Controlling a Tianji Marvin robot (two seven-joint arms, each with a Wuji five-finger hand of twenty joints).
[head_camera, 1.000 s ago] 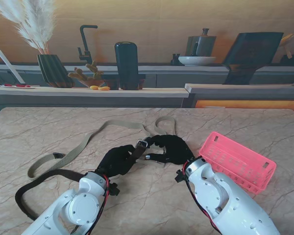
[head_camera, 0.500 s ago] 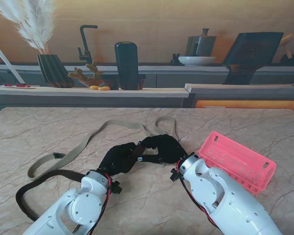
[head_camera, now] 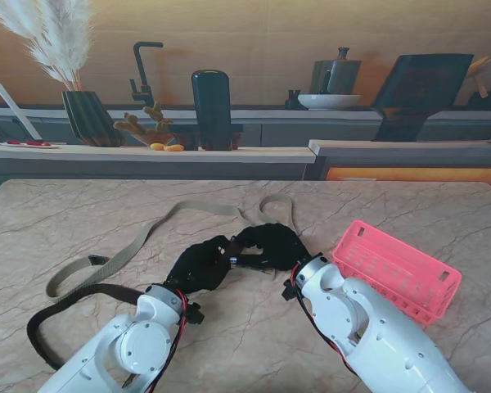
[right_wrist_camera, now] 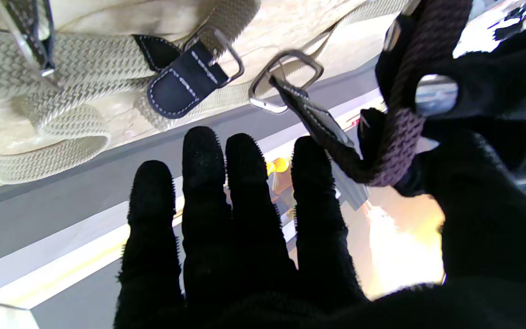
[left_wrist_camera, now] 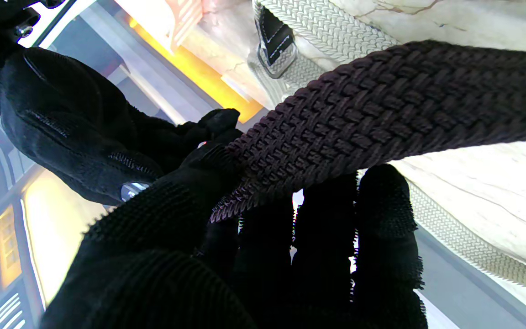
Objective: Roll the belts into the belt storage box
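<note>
- The dark woven belt (left_wrist_camera: 381, 105), coarse braid, is pinched in the left robot hand (head_camera: 198, 267) mid-tabletop.
- The right robot hand (head_camera: 270, 246) pinches its end; fingers spread.
- The beige webbing belt (head_camera: 159, 223) lies beyond.
- The pink lattice basket (head_camera: 397, 268) sits right.
- The hands have drawn closer since before.

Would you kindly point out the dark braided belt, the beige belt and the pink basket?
dark braided belt (left_wrist_camera: 381, 105), left wrist view, woven strap.
beige belt (head_camera: 139, 239), stand view, strap's middle.
pink basket (head_camera: 409, 264), stand view, far rim.

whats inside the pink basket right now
Nothing shows inside the pink basket: only its slatted walls and floor. Its nearest corner is covered by the right arm. Both belts lie outside it, the dark belt and the beige belt.
</note>
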